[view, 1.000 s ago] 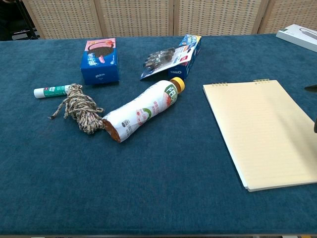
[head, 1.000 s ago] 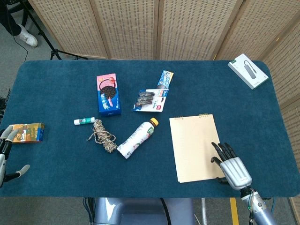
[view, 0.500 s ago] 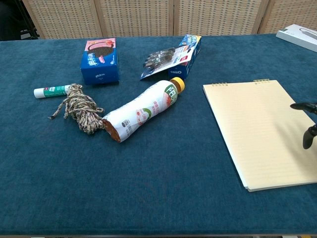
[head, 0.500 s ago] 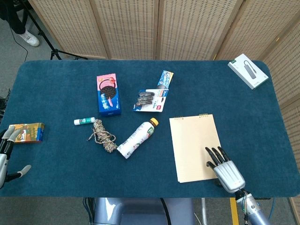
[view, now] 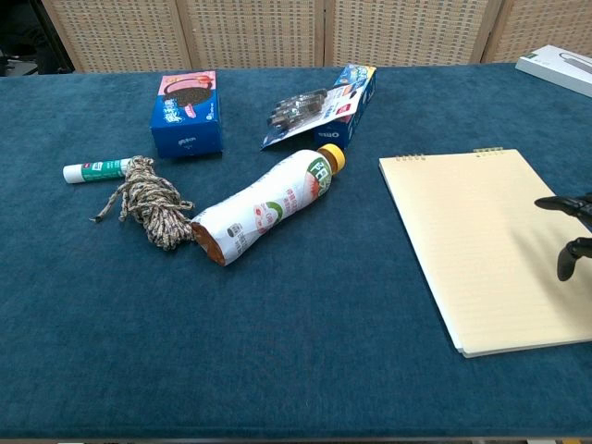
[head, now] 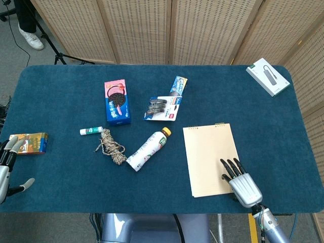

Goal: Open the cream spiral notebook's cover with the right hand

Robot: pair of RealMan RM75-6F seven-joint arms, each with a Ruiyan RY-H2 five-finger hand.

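Head view: cream spiral notebook (head: 210,158) lies closed near the table's (head: 61,96) front right edge; right hand (head: 241,181), fingers spread, over its near right corner. Left hand (head: 7,167) at front left edge, fingers apart, holding nothing. Chest view: right fingertips (view: 566,268) above the notebook; contact unclear.

A bottle (head: 147,151) lay on its side beside a coil of rope (head: 111,147) and a glue stick (head: 90,131), with a blue cookie box (head: 117,102), a blister pack (head: 162,108) (contents unclear), a white box (head: 268,76) and a small carton (head: 29,143) spread over the blue table (head: 61,96).
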